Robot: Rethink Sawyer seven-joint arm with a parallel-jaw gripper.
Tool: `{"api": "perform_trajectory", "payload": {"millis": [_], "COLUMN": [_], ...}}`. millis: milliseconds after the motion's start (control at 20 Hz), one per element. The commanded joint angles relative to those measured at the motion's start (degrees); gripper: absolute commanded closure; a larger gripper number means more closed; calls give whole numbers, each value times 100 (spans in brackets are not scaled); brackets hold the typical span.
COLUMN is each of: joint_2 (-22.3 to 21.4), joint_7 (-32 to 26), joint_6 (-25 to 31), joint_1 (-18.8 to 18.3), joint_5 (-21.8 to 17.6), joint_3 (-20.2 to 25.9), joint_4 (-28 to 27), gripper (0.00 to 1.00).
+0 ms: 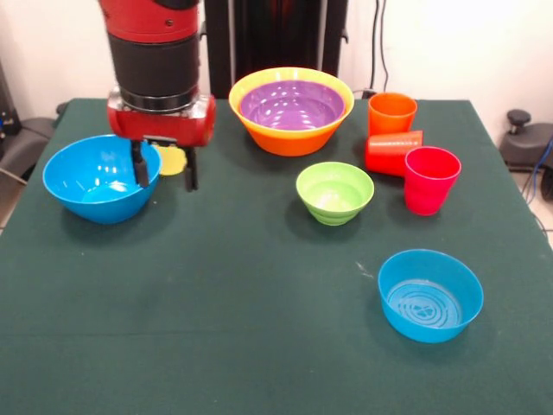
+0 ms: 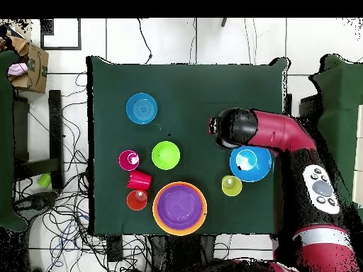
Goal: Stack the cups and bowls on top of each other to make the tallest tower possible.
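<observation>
My gripper [image 1: 164, 169] is open and empty, and hangs just right of the left blue bowl [image 1: 102, 177], in front of the yellow cup [image 1: 171, 161]. In the overhead view the arm's head [image 2: 230, 129] hides the gripper, next to that blue bowl [image 2: 250, 163] and the yellow cup [image 2: 231, 185]. The purple bowl [image 1: 291, 104] sits inside the large yellow-orange bowl [image 1: 289, 140]. The light green bowl [image 1: 334, 192] stands mid-table. The orange cup [image 1: 391, 112] and magenta-pink cup [image 1: 430, 179] stand upright. The red cup [image 1: 390, 153] lies on its side between them. The second blue bowl [image 1: 429, 294] stands alone. No separate orange-red bowl shows.
The green table [image 1: 216, 328] has its edges in view on all sides in the overhead view. A cardboard box [image 2: 30, 67] and cables lie on the floor beside the table.
</observation>
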Motion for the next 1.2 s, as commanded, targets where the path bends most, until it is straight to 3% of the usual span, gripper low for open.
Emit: {"api": "perform_trajectory", "payload": {"millis": [50, 300, 550, 800, 1050, 1200], "joint_2": [-105, 80, -16, -150, -62, 122], "joint_7": [463, 399, 267, 29, 654, 1551], "joint_6": [-409, -541, -510, -571, -1109, -1657], "joint_1": [478, 483, 423, 152, 171, 381], "joint_5": [-508, -457, -403, -307, -202, 20], "joint_3": [-242, -393, -506, -454, -639, -1015], "joint_4": [429, 354, 430, 842, 1252, 1341], "gripper": [0, 0, 0, 0, 0, 0]}}
